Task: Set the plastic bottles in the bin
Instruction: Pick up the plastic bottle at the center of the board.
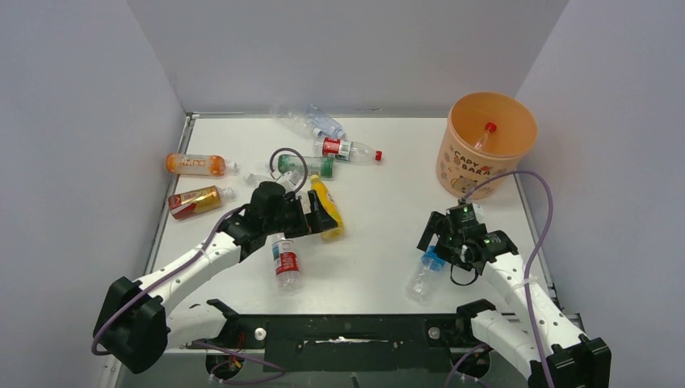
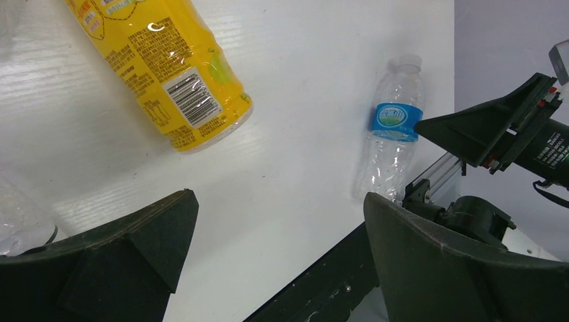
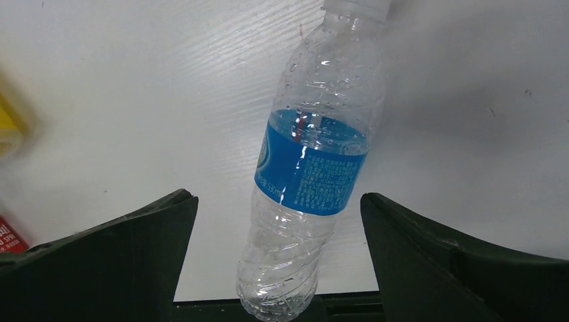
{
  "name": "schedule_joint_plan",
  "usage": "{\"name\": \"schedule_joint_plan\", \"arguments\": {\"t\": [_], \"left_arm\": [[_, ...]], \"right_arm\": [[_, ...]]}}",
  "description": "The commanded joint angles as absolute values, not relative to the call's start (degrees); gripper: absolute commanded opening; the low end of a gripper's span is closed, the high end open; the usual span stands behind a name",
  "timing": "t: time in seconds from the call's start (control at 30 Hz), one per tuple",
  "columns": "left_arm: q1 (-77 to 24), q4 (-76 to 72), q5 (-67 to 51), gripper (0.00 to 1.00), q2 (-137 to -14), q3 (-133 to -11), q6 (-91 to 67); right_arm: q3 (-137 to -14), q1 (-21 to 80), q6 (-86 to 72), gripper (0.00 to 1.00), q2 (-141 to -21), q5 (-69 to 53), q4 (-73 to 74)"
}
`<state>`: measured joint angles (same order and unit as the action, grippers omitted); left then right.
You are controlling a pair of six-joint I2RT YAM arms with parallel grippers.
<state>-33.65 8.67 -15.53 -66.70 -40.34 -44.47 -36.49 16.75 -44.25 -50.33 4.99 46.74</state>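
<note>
Near the white table's (image 1: 380, 210) front right edge, the right gripper (image 3: 275, 201) hovers, fingers apart, over a lying clear blue-labelled plastic bottle (image 3: 312, 161); the left gripper (image 2: 278, 201) gapes too. The pick seems in hand: it calls for descending, closing, then carrying to the round pale-orange plastic bin (image 1: 464, 166) behind.

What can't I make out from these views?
Bin floor: top view, near wall hides it; one red-capped bottle shows.
Far clear bottles: top view, too pale to count.
Clear bottle at lower left: left wrist view, cut by edge.
Blue-label bottle, its cap: right wrist view, cut by top edge.
</note>
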Motion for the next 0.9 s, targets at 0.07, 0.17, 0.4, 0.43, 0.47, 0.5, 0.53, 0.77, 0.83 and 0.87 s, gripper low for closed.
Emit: {"name": "schedule_joint_plan", "arguments": {"t": [0.07, 0.17, 0.4, 0.43, 0.47, 0.5, 0.53, 0.77, 0.83, 0.87], "left_arm": [[-34.7, 12.7, -11.9, 0.98, -66.7, -44.9, -45.6], [-34.7, 15.8, -9.8, 0.98, -67.3, -45.8, -46.1], [-35.0, 13.0, -10.3, 0.98, -71.0, -46.4, -50.5], [-35.1, 12.3, -10.5, 0.98, -71.8, -46.6, -51.3], [-35.2, 11.8, -10.5, 0.98, -72.5, -46.8, -52.0], [-35.4, 11.7, -10.1, 0.98, -73.0, -47.2, -52.6], [-35.8, 11.5, -9.8, 0.98, -73.5, -47.5, -53.1], [-37.5, 11.1, -7.4, 0.98, -74.7, -47.5, -54.5], [-37.8, 10.6, -6.9, 0.98, -74.5, -47.0, -55.0], [-38.0, 10.2, -6.9, 0.98, -74.3, -46.7, -55.3]], "right_arm": [[-34.9, 18.1, -46.6, 0.98, -48.5, 5.1, 42.3], [-34.8, 18.5, -48.3, 0.98, -49.4, 3.8, 42.2], [-38.6, 19.5, -50.6, 0.98, -51.6, 6.7, 44.8], [-38.8, 19.5, -50.3, 0.98, -51.8, 6.7, 44.4], [-39.1, 19.6, -50.3, 0.98, -52.1, 6.7, 44.3], [-39.3, 19.5, -50.2, 0.98, -52.2, 6.6, 44.1], [-39.4, 19.5, -50.0, 0.98, -52.5, 6.5, 43.9], [-38.7, 19.6, -49.3, 0.98, -53.4, 6.0, 42.0], [-38.4, 19.6, -49.3, 0.98, -53.8, 5.6, 41.3], [-38.3, 19.6, -49.2, 0.98, -54.0, 5.4, 41.0]]}}
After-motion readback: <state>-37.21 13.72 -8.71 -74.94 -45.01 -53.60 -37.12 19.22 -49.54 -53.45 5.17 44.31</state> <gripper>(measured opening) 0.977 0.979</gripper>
